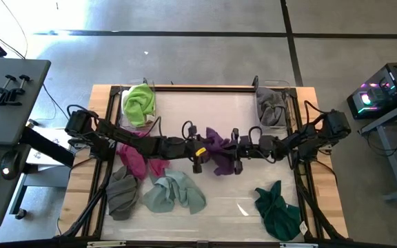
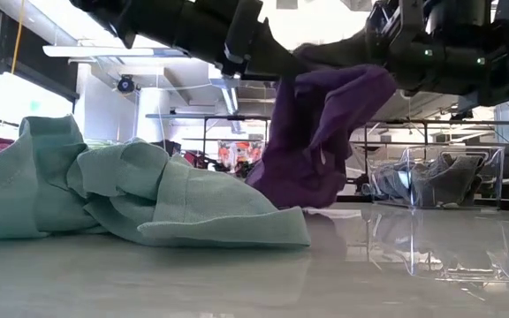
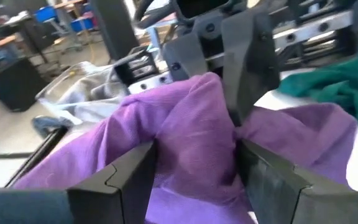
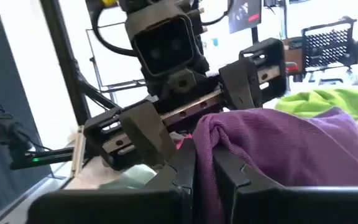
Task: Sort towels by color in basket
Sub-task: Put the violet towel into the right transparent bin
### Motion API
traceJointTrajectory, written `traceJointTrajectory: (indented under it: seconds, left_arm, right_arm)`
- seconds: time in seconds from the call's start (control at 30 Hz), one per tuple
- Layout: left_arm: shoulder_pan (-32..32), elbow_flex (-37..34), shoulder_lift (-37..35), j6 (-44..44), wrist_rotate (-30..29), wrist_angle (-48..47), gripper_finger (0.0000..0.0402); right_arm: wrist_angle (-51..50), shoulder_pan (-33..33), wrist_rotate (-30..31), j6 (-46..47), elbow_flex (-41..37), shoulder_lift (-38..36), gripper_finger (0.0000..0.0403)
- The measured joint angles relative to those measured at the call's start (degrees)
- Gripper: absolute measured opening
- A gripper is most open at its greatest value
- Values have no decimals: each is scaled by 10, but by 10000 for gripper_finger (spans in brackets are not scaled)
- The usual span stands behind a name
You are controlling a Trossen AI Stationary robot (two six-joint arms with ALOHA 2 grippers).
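Observation:
The purple towel hangs bunched between my two grippers at the table's middle. Its lower end hangs just above the table. My right gripper comes from the table's right and is shut on the towel. My left gripper comes from the left, facing it. The left gripper is open, with one finger on either side of the same bunch. The mint towel, magenta towel, grey-brown towel and dark green towel lie loose on the table. My left gripper is open around the purple towel's raised bunch, level from the table's left. The cloth lies against the inner faces of both fingers. My right gripper pinches a gathered fold of the purple towel between its two fingers, level from the table's right. It grips several layers. The towel's upper part is lifted and the rest hangs down to just above the table.
A clear basket at the far left corner holds the lime green towel. A clear basket at the far right corner holds a grey towel. The mint towel lies near the low camera. Bare tabletop lies between the mint and dark green towels.

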Motion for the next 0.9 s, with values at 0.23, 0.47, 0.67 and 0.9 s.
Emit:
traceJointTrajectory:
  seconds: [0.23,0.47,0.67,0.9]
  left_arm:
    - [0,0,0,0,16,24,213]
    - [1,0,0,-10,57,33,213]
    - [5,0,0,-9,61,32,212]
    - [17,-1,1,-62,101,29,210]
  right_arm:
    - [26,0,-36,-21,0,0,14]
    - [29,0,-55,-21,0,0,14]
    - [28,0,-59,-24,0,0,14]
    - [12,0,-59,-23,0,-1,14]
